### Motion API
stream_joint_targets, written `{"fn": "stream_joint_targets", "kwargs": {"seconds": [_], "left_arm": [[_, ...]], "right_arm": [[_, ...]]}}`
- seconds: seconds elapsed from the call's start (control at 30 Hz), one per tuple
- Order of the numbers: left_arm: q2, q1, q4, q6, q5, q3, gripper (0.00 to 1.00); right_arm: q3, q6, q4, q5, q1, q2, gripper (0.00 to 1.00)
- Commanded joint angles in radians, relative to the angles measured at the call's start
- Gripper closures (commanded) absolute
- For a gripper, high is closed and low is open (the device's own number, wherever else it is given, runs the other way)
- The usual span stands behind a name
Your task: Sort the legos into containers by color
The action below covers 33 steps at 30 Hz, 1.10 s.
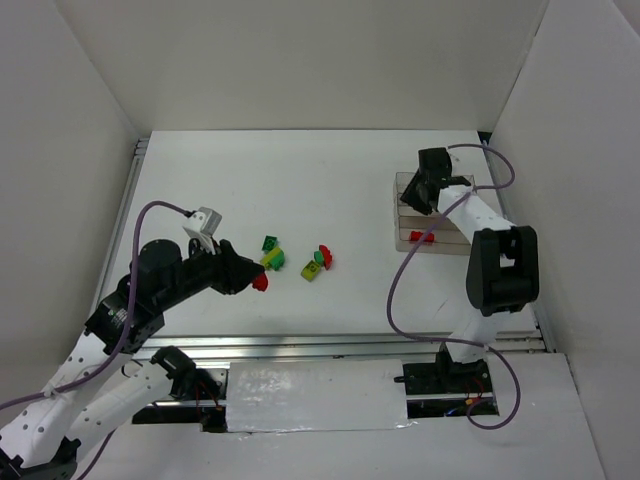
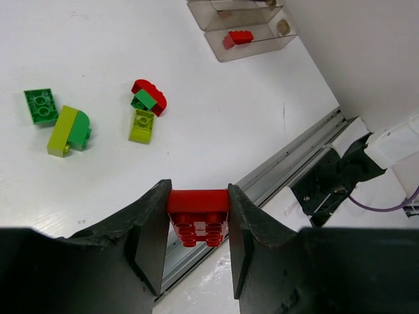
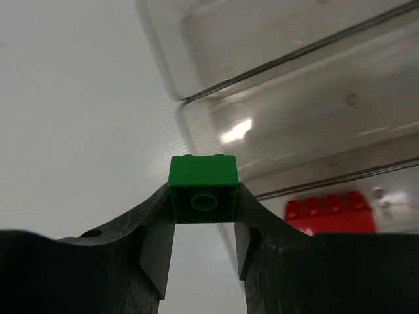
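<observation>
Top external: we see our left tool [image 1: 256, 283] clamped on a red brick [image 1: 262, 283] at 7 o'clock, near the worktop's [image 1: 330, 160] front edge. Loose legos [image 1: 272, 258] lie centre, with bare room around.
Left wrist: same grip, worktop edge just beyond.
Right wrist: our right tool [image 3: 203, 196] pinches a green brick [image 3: 203, 190] at the tray's [image 3: 294, 98] wall, 2 o'clock.

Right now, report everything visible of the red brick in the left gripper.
The red brick is a small, squat block of glossy red plastic. The face turned toward the wrist camera carries round moulded shapes, studs or tubes, I cannot tell which. It sits level, clamped by the left gripper, whose black jaws press its two opposite sides. Nothing else touches it. In the top view it is at the gripper tip over the white table, near the front edge and apart from the loose bricks.
</observation>
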Motion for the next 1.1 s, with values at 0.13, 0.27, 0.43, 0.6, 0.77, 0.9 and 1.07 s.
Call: {"fn": "stream_joint_targets", "kwargs": {"seconds": [0.13, 0.27, 0.43, 0.6, 0.77, 0.9, 1.07], "left_arm": [[0.011, -0.006, 0.02, 0.006, -0.029, -0.005, 1.0], [0.055, -0.006, 0.069, -0.003, 0.009, -0.021, 1.0], [0.078, -0.006, 0.134, -0.016, 0.037, -0.051, 1.0], [0.138, -0.007, 0.221, -0.036, 0.062, -0.049, 0.97], [0.352, -0.077, 0.426, -0.05, 0.08, 0.006, 1.0], [0.593, -0.162, 0.673, -0.033, 0.051, 0.109, 1.0], [0.998, -0.219, 0.838, -0.039, 0.115, 0.39, 1.0]], "right_arm": [[0.089, 0.005, -0.147, 0.172, -0.04, 0.067, 0.96], [0.074, 0.005, -0.133, 0.152, -0.062, 0.077, 0.73], [0.067, 0.009, -0.122, 0.135, -0.072, 0.071, 0.28], [0.078, 0.017, -0.138, 0.104, -0.072, 0.013, 0.19], [-0.076, 0.063, -0.106, -0.013, -0.06, -0.332, 0.18], [-0.28, 0.117, -0.046, -0.138, -0.051, -0.666, 0.18], [-0.385, 0.14, -0.162, -0.177, -0.046, -1.002, 0.18]]}}
